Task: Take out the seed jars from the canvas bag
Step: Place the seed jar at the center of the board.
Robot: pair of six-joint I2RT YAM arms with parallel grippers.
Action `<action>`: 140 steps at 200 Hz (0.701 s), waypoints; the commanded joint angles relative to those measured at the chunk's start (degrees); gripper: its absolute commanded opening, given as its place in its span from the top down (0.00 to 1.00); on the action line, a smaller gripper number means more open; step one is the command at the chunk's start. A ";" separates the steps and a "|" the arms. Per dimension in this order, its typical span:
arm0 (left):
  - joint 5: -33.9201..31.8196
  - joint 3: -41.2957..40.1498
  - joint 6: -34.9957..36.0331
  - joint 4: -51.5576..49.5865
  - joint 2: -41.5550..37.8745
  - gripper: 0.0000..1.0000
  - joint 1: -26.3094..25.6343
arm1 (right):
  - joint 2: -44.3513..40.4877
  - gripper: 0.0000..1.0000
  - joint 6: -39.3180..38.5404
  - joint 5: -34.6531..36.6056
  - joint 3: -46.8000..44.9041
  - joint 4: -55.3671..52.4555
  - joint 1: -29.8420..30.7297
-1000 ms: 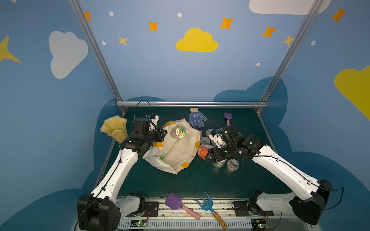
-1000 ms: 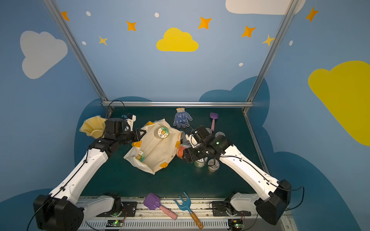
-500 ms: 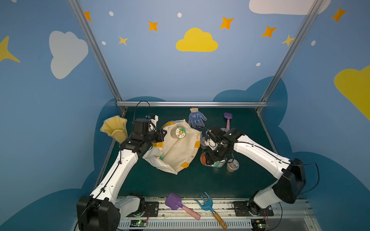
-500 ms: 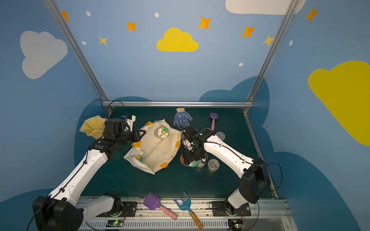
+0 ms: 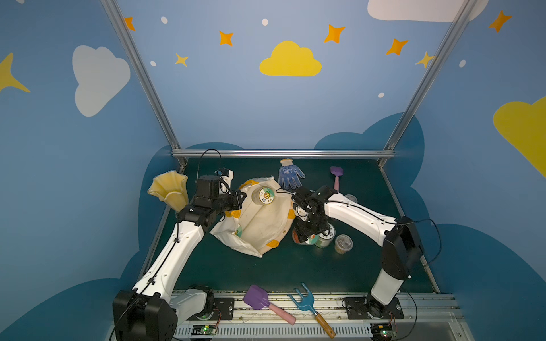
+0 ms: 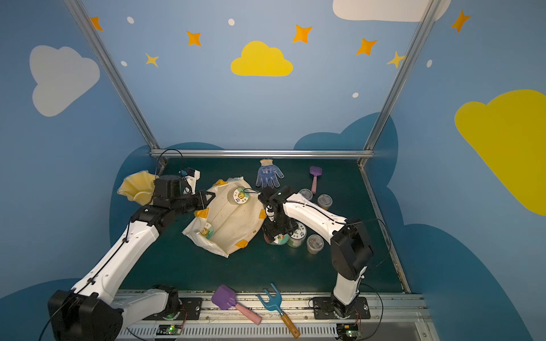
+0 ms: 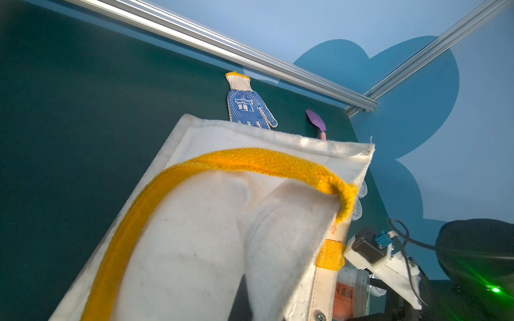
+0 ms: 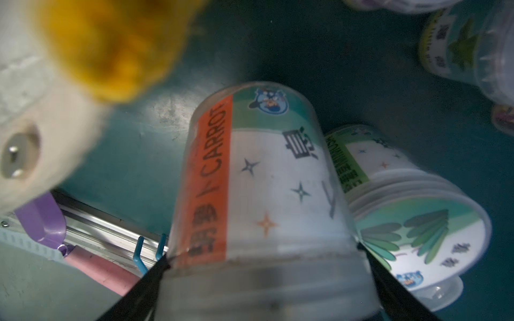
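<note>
Changed: in the last second the right arm has swung its elbow in from the far side and up. The left arm and the bag (image 5: pixel 266 224) have stayed put.
Right gripper (image 8: pixel 264 261): I see its jaws spread wide and pressed against both sides of the carrot jar (image 8: pixel 250 180), up at the lid end, bottom toward the mat.
Left gripper (image 5: pixel 238 197): closed, with its tips at the bag's rim beside an orange tab. The wrist view is filled with cream cloth and the yellow handle (image 7: pixel 222 164).
Bag: slumped on the green mat (image 5: pixel 369 183) between the two arms.
Jars at the bag: one pictured lid (image 5: pixel 266 195) shows at the far end, and a second lid (image 5: pixel 238 231) peeks out at the end near the left arm.
Jars out: the carrot jar is just right of the bag, touching a green-label jar (image 8: pixel 411 222). A small cup (image 5: pixel 343 243) stands just beside them, and two more cups (image 6: pixel 305 193) (image 6: pixel 324 200) stand farther back.
Other items: a yellow vase (image 5: pixel 170 190) behind the left arm, a blue glove (image 5: pixel 289 177) and a small purple spade (image 5: pixel 336 174) at the back. A purple shovel (image 5: pixel 260 298) and a blue fork (image 5: pixel 307 304) lie on the front rail.
</note>
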 commanded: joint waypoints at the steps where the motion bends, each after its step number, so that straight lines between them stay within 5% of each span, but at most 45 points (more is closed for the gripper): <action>1: 0.64 -0.52 0.19 0.49 -1.17 0.94 -0.08 | 1.75 0.24 -0.78 2.76 2.18 -0.80 0.17; 140: 0.21 -0.52 0.44 0.13 -2.01 0.93 0.00 | 6.85 0.23 0.69 3.27 3.03 1.13 0.22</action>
